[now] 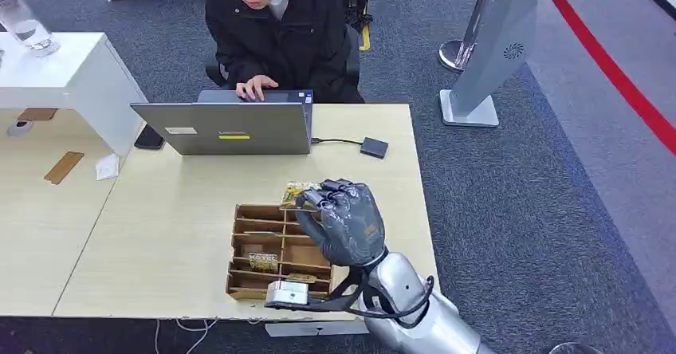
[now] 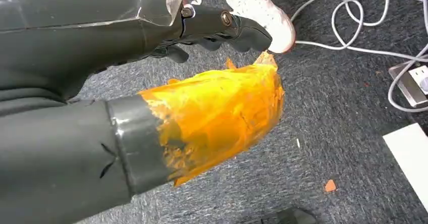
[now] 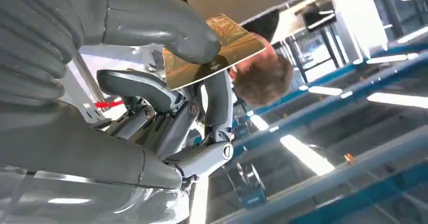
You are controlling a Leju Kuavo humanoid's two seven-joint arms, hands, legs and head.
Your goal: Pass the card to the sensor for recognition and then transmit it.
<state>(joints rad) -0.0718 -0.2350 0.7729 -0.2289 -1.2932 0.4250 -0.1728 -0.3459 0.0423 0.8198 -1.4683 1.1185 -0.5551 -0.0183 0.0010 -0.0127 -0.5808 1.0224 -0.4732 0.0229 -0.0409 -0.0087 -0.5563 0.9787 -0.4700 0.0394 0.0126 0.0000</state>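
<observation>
My right hand (image 1: 344, 223) hovers over the far right corner of the wooden divider box (image 1: 253, 246) and pinches a gold card (image 1: 292, 194) by one edge. The right wrist view has the thumb (image 3: 166, 27) pressing the gold card (image 3: 222, 50) against a finger, with most of the card free. The small black sensor (image 1: 373, 147) lies on the table beyond my hand, cabled to the laptop (image 1: 227, 127). Another card (image 1: 263, 261) stands in a box slot. My left hand (image 2: 151, 82) hangs over the carpet holding nothing, its thumb wrapped in orange tape.
A person sits behind the laptop with a hand (image 1: 255, 88) on its keys. My right wrist camera hangs over the table's front edge by the box. A white shelf (image 1: 76, 79) with a bottle (image 1: 24, 23) stands left. A grey stand (image 1: 488, 59) is right.
</observation>
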